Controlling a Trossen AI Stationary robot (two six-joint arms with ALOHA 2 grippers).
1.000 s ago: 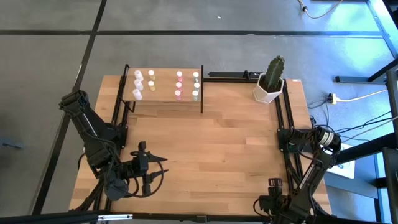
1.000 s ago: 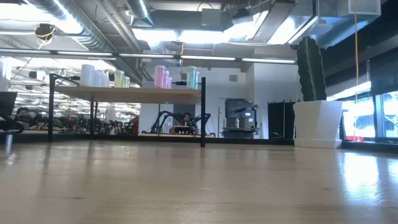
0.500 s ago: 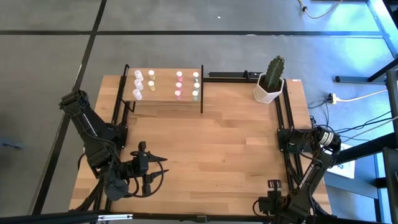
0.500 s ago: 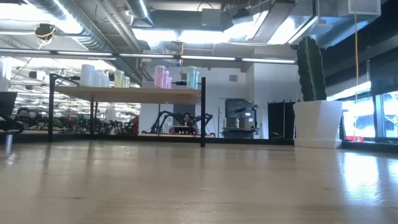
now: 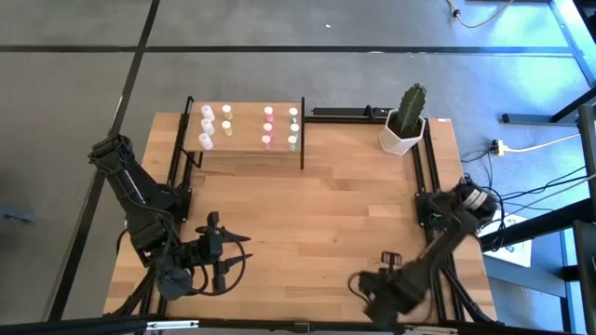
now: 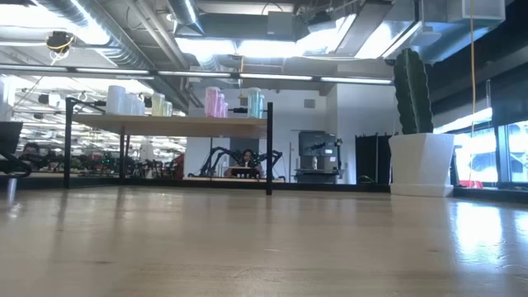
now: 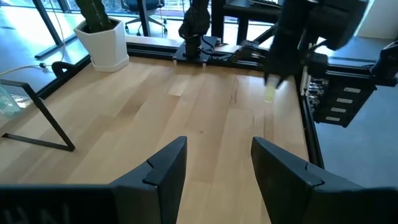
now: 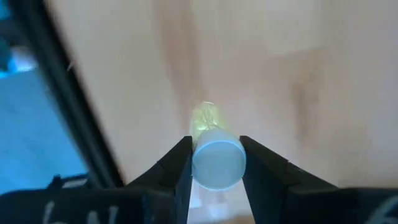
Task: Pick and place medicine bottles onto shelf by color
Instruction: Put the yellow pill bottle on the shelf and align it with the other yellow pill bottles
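Note:
The shelf, a light-wood board on black posts, stands at the table's far side. Medicine bottles stand on it in colour groups: white, pale yellow, pink, pale green. In the low view they stand upright on the shelf. My right gripper hovers near the table's near edge, right of the middle, shut on a pale yellow-green bottle with a white cap. At the near left, my left gripper stands open, with nothing between its fingers. My right gripper pinches the bottle at its white cap end between its two fingers, which come from above and point down. The bottle stands upright in the hold; its pale body hangs below the fingers, clear of the table.
A white pot with a green cactus stands at the far right corner. Black frame rails run along the table's right edge. Bare wooden tabletop lies between the grippers and the shelf.
My right gripper has swung from the near right corner toward the table's left, coming in over the tabletop. The left arm has kept still, and the bottles on the shelf have not moved.

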